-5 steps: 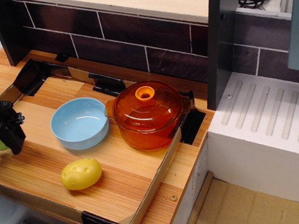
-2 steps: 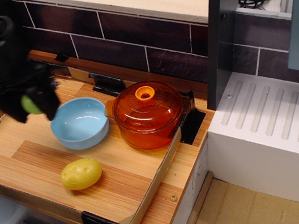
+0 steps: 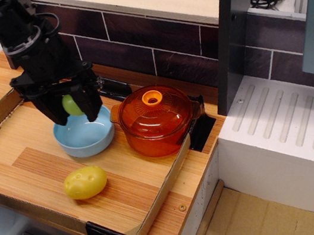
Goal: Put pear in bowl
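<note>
My black gripper (image 3: 74,111) is shut on the small light-green pear (image 3: 71,104) and holds it in the air just above the far rim of the light-blue bowl (image 3: 86,138). The pear shows between the two fingers (image 3: 91,104). The bowl sits on the wooden tray, left of the orange pot, and its inside is empty. My arm comes down from the upper left and hides part of the bowl's back rim.
An orange transparent pot with a knobbed lid (image 3: 156,119) stands right beside the bowl. A yellow dimpled potato-shaped object (image 3: 85,182) lies in front of the bowl. The wooden tray (image 3: 27,169) has raised cardboard edges. A tiled back wall (image 3: 151,46) and a white drainer (image 3: 286,132) are to the right.
My gripper has carried the pear from the tray's left edge up and to the right, and it now hangs over the bowl. The bowl, pot and yellow object have not moved.
</note>
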{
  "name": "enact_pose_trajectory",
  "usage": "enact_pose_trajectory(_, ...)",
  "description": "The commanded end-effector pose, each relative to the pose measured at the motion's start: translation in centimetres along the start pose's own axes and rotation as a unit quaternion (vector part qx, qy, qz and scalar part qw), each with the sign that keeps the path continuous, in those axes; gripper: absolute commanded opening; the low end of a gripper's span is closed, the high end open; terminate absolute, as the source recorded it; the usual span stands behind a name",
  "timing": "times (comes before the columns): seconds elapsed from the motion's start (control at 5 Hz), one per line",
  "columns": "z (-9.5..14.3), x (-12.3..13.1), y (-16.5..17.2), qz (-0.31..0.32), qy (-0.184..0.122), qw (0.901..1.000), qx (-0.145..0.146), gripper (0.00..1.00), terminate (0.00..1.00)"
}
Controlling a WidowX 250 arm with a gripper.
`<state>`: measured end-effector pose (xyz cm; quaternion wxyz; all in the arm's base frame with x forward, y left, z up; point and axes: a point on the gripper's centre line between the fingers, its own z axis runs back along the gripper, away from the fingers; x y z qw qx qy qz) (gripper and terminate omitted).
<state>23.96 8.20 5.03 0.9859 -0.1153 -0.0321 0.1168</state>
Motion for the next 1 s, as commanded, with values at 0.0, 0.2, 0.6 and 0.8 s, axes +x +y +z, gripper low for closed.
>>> enact_pose_trajectory(0.0,2.7,-0.1,1.1,-0.079,-0.049,0.9956,0.013,1.0,0.0)
enact_pose_trajectory(0.2,4.9,-0.1,2.8,-0.107,-0.106,0.9884,0.016,1.0,0.0)
enact_pose_trajectory(0.6,9.2,0.4,3.7,-0.118,-0.118,0.9859,0.013,1.0,0.0)
enact_pose_trajectory(0.8,9.2,0.4,3.7,-0.118,-0.118,0.9859,0.013,1.0,1.0)
